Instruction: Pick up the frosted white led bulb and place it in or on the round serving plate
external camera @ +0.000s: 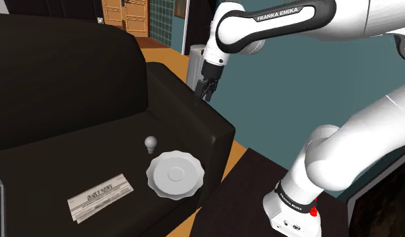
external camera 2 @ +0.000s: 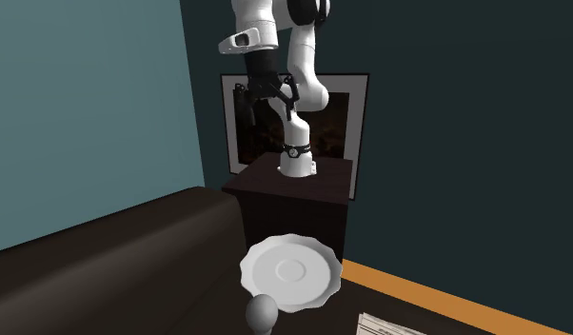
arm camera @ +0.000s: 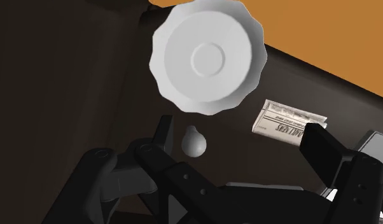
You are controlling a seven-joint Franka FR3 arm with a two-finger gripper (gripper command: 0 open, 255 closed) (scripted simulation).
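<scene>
A small frosted white bulb (external camera: 150, 143) lies on the black sofa's seat, close to a round white plate with a scalloped rim (external camera: 174, 175) near the seat's front edge. My gripper (external camera: 206, 89) hangs open high above the sofa's armrest, well clear of both. In the wrist view the bulb (arm camera: 194, 141) lies just beyond my left finger (arm camera: 163, 137), the plate (arm camera: 208, 58) lies farther out, and my gripper (arm camera: 241, 143) has nothing between its fingers. From the second exterior view, the bulb (external camera 2: 262, 312) sits in front of the plate (external camera 2: 290, 273), with the gripper (external camera 2: 266, 95) far above.
A folded newspaper (external camera: 100, 197) lies on the seat to the shoulder view's left of the plate. The sofa's tall backrest (external camera: 66, 74) and armrest (external camera: 194, 121) border the seat. My dark stand (external camera: 248, 195) is beside the sofa. A framed picture (external camera 2: 346, 114) hangs behind the arm.
</scene>
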